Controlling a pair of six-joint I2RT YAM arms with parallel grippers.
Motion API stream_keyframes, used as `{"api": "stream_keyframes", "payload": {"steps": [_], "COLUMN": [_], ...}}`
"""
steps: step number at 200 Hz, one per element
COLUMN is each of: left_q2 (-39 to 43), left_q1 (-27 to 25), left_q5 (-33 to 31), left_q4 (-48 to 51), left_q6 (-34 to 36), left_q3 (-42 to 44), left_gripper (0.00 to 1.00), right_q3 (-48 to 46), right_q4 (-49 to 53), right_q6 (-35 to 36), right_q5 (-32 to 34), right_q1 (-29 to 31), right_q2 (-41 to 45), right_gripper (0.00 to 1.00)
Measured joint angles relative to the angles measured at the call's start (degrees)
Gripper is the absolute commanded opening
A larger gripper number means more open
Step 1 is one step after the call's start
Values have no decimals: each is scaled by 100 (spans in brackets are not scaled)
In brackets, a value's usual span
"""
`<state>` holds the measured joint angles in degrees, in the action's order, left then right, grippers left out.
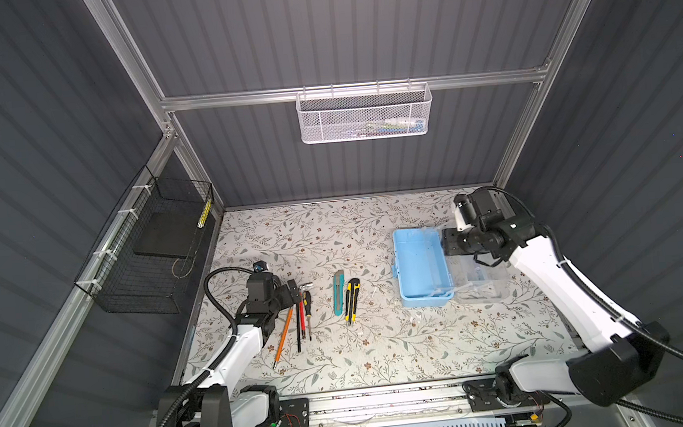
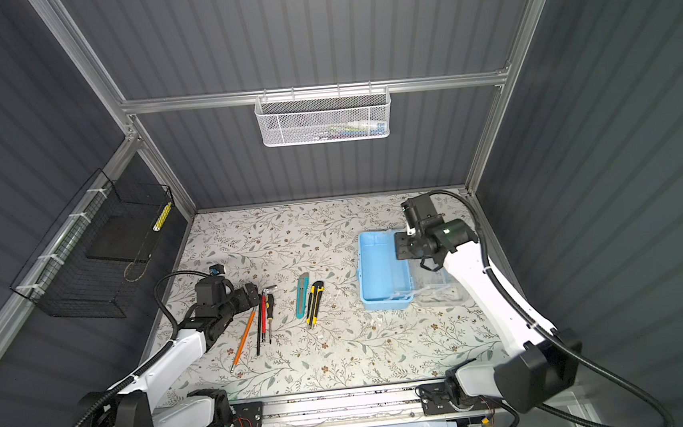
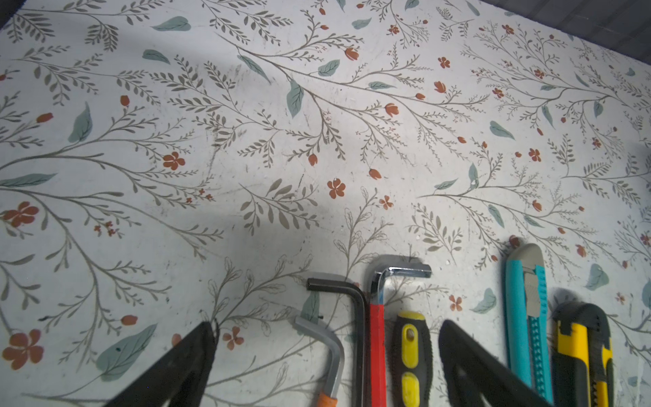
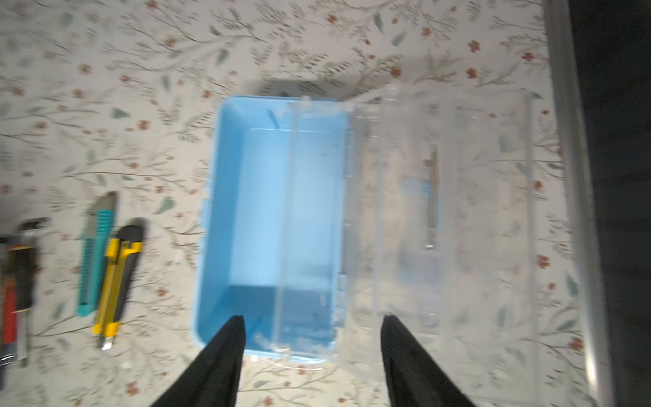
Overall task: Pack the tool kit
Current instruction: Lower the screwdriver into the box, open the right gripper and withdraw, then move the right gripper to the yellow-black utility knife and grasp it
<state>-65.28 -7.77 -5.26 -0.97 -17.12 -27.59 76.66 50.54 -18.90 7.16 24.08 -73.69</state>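
- Right wrist view is showing the right tool (image 4: 311,320) hanging released over the light-blue box (image 4: 271,218), grasping nothing.
- Glossy moulded plastic, the box is sitting bare inside toward the desk's (image 1: 383,344) right edge, its clear lid (image 4: 440,211) lying flat open beside it.
- Left tool (image 3: 327,326) is gaping wide near the left edge, over the black hex key (image 3: 352,292), red-sleeved hex key (image 3: 377,334) and rubber-handled screwdriver (image 3: 410,352).
- First pickup is probably pending; straddling one thin, smooth shaft crosswise is mattering, since the neighbours are lying close together.
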Motion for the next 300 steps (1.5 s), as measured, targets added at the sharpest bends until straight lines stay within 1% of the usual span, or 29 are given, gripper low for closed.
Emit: {"api": "stream_keyframes", "payload": {"steps": [17, 21, 42, 51, 63, 68, 83, 92, 120, 137, 154, 202, 243, 272, 300], "left_q2": [9, 15, 125, 195, 264, 289, 332, 361, 413, 459, 520, 638, 708, 721, 719], "left_q1": [0, 0, 0, 0, 0, 0, 0, 0, 0, 0, 0, 0, 0, 0, 0], "left_q5": [66, 81, 138, 168, 212, 234, 256, 256, 254, 254, 254, 256, 254, 256, 256], "left_q4": [-4, -4, -42, -61, -111, -138, -181, -181, -192, -190, -192, -197, -216, -214, -216], "left_q6": [24, 26, 50, 66, 74, 90, 107, 109, 109, 107, 107, 109, 109, 107, 109], "left_q3": [0, 0, 0, 0, 2, 2, 11, 20, 61, 107, 140, 208, 262, 271, 271], "left_gripper": [99, 99, 100, 99, 99, 100, 99, 99, 99, 99, 99, 99, 99, 99, 99], "right_q3": [-382, -442, -789, -798, -769, -697, -450, -188, 595, 909, 1093, 1228, 1646, 2201, 2378], "right_q4": [-275, -308, -470, -514, -632, -669, -737, -800, -964, -1043, -1071, -1143, -1180, -1093, -975], "right_q6": [-529, -597, -1266, -1532, -1786, -1930, -2164, -2277, -2332, -2280, -2190, -1836, -1451, -1217, -1110], "right_q5": [-31, -28, 190, 334, 474, 525, 601, 616, 566, 518, 450, 271, 151, 142, 205], "right_q1": [909, 1012, 1930, 2317, 2662, 2861, 3152, 3300, 3423, 3405, 3346, 3073, 3038, 3034, 3027], "right_q2": [302, 319, 140, -103, -404, -675, -1261, -1799, -3126, -3650, -3991, -4498, -4937, -5322, -5431], "right_gripper": [62, 62, 64, 66, 68, 68, 70, 71, 73, 74, 75, 79, 81, 81, 82]}}
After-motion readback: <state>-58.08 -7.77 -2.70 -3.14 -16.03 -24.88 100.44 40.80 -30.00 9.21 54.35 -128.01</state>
